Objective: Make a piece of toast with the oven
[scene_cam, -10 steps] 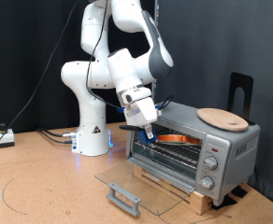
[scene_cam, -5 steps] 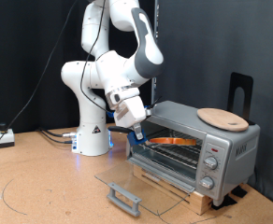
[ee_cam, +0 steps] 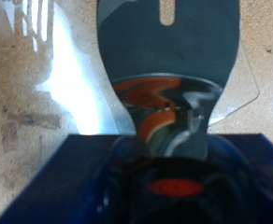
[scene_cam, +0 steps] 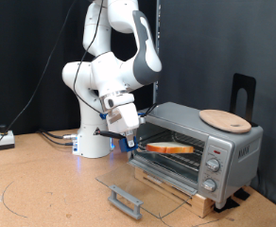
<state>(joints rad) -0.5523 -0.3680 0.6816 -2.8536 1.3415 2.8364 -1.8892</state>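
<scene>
A clear glass oven door [scene_cam: 143,189] with a grey handle [scene_cam: 125,200] lay folded flat on the brown wooden worktop [scene_cam: 43,189], nearest the exterior camera. Behind it stood the small silver-grey toaster oven [scene_cam: 199,147], open, with two knobs down its panel at the exterior view's right. The flat, orange-crusted piece of toast [scene_cam: 170,148] lay on the spatula blade at the opening, above the wire rack. Just outside the opening, toward the exterior view's left, hung the white arm's end effector [scene_cam: 127,138], gripping a black-handled tool; the wrist view showed it closed on that black handle [ee_cam: 165,173], with a grey spatula blade [ee_cam: 169,47] extending beyond. A round light wooden board [scene_cam: 224,119] rested on the oven's top. The white robot base [scene_cam: 93,137] stood farther back.
</scene>
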